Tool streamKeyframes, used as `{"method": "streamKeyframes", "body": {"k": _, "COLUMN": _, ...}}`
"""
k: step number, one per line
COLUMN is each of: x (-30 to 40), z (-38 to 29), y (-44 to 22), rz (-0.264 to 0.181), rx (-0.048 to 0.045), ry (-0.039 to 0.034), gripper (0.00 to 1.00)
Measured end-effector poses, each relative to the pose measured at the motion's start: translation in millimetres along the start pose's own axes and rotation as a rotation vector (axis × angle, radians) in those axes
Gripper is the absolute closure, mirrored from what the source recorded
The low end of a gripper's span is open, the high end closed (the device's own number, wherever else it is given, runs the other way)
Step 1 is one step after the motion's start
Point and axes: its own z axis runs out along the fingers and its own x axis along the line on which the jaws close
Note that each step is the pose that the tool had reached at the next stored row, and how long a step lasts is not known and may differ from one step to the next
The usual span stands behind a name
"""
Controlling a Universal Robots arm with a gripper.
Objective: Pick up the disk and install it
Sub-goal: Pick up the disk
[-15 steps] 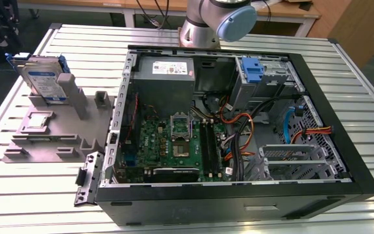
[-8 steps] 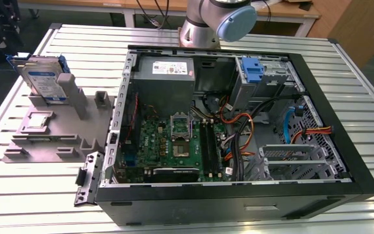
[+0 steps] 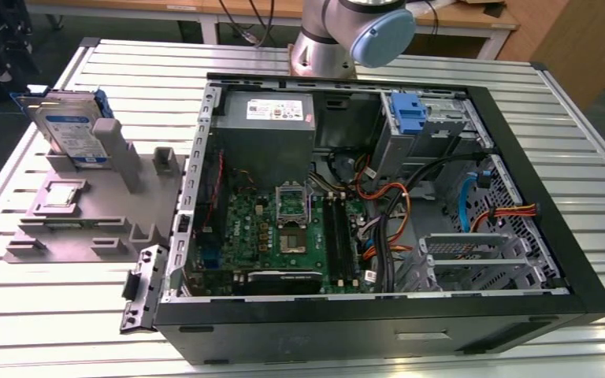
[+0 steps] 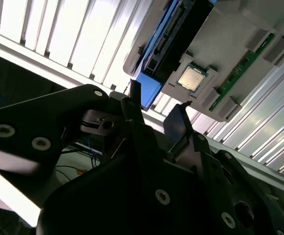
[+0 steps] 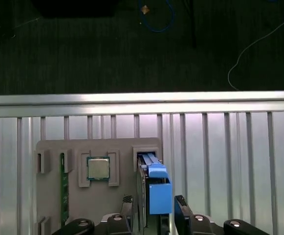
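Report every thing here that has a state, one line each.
disk: standing upright in the grey holder, not picked up.
hand: open, holding nothing, lined up over the disk.
processor chip: lying flat in a recess of the holder.
computer case: lying on its side, side panel off, inside exposed.

Look: the disk (image 3: 69, 126) is a flat silver box with a white and blue label and a blue frame around it.
Pose: it stands up on its thin edge.
Place: in a slot of the grey stand (image 3: 82, 224) on the surface (image 3: 50, 303), to the exterior view's left of the open computer case (image 3: 387, 319).
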Motion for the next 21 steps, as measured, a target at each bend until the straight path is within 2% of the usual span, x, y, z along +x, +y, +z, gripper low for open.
{"method": "streamKeyframes", "body": {"k": 4, "x": 0.2, "z": 4.9, "y": -0.1, "rz": -0.008, "rx": -0.0003, "ry": 0.0011, "gripper": 0.53}}
{"method": "streamKeyframes", "body": {"k": 5, "x": 0.2, "z": 5.5, "y": -0.2, "rz": -0.009, "rx": -0.0004, "ry": 0.0012, "gripper": 0.47}}
{"method": "streamKeyframes", "body": {"k": 13, "x": 0.1, "z": 10.9, "y": -0.3, "rz": -0.019, "rx": 0.0012, "ry": 0.0014, "gripper": 0.47}}
{"method": "streamKeyframes", "body": {"k": 21, "x": -0.2, "z": 16.7, "y": 1.6, "rz": -0.023, "rx": 0.009, "ry": 0.0006, "gripper": 0.47}}
